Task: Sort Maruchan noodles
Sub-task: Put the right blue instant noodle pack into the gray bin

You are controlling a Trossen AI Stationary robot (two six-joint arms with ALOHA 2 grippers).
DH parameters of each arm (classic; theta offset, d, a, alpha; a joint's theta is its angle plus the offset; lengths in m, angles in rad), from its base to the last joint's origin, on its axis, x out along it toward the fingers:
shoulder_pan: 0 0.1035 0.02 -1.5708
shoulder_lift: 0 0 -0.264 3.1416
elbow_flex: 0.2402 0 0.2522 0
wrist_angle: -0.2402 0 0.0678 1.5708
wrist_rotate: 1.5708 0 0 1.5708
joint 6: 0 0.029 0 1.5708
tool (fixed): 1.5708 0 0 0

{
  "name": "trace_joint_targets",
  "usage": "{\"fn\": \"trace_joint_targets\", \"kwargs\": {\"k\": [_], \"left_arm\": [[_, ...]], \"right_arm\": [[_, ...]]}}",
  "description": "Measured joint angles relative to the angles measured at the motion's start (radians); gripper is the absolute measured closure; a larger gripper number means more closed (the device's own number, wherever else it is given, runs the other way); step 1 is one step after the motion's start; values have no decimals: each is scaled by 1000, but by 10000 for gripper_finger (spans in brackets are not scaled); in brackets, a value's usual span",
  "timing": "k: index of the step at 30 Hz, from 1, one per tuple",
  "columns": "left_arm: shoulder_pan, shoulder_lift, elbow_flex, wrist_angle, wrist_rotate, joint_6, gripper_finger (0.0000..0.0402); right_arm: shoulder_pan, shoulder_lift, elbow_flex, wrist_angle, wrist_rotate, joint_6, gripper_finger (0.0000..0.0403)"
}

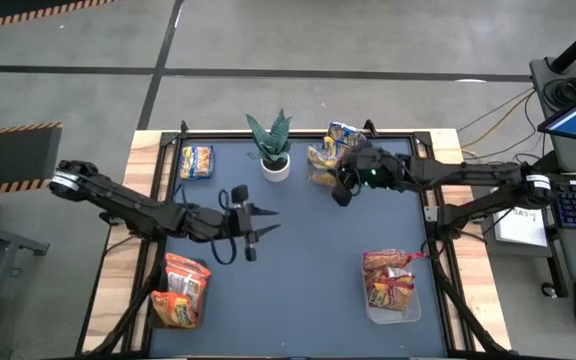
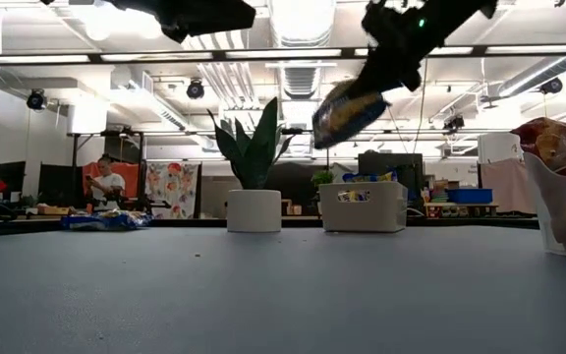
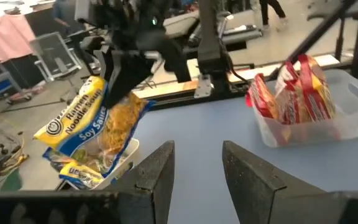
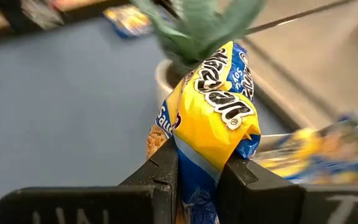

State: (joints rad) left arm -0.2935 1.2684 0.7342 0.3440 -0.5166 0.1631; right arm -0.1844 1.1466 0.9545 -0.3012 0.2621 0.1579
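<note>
While the right gripper (image 4: 197, 177) holds a yellow-and-blue packet (image 4: 213, 118) clear of the tabletop (image 1: 298, 250), its jaws are clamped on one narrow end of the wrapper only, and the rest of the packet hangs beyond the fingers unsupported. The high view places this gripper at the far side, right of the potted plant (image 1: 271, 145) and at the far bin (image 1: 336, 150), which already carries other yellow-and-blue packets.

Risks noted:
- Slip. The grip is on thin, glossy film near an edge; a quick swing or stop could pull the wrapper free and drop it outside any bin.
- Plant contact. The leaves stand just beside the held packet in the right wrist view; a sideways move toward them could snag the packet or tip the pot.
- Bad release. If the jaws part while the packet overhangs the bin's rim, it may tip out onto the tabletop.
- Missed item. One yellow-and-blue packet (image 1: 197, 161) lies alone near the far-left corner, well apart from its bin, and could be left unsorted.

The left gripper (image 1: 251, 226) waits over the middle-left of the tabletop, jaws apart and empty. Orange-red packets sit in the near-left bin (image 1: 180, 290) and red-and-white ones in the near-right bin (image 1: 392, 285).
</note>
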Motion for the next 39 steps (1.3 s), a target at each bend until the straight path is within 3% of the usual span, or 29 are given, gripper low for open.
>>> {"fn": "trace_joint_targets", "kwargs": {"k": [4, 10, 15, 24, 39], "left_arm": [[0, -28, -21, -5, -7, -14, 283], [0, -37, -38, -14, -8, -15, 283], [0, -31, -33, -18, -8, -15, 283], [1, -28, -32, -15, -8, -15, 283], [1, -28, -32, -15, -8, -15, 283]], "right_arm": [[-81, 36, 22, -23, 1, -208, 346], [-207, 65, -2, -12, -14, -332, 346], [-273, 85, -33, 5, -138, -342, 346], [-281, 173, -38, 97, -140, -368, 346], [-281, 275, -38, 101, -131, -369, 332]]}}
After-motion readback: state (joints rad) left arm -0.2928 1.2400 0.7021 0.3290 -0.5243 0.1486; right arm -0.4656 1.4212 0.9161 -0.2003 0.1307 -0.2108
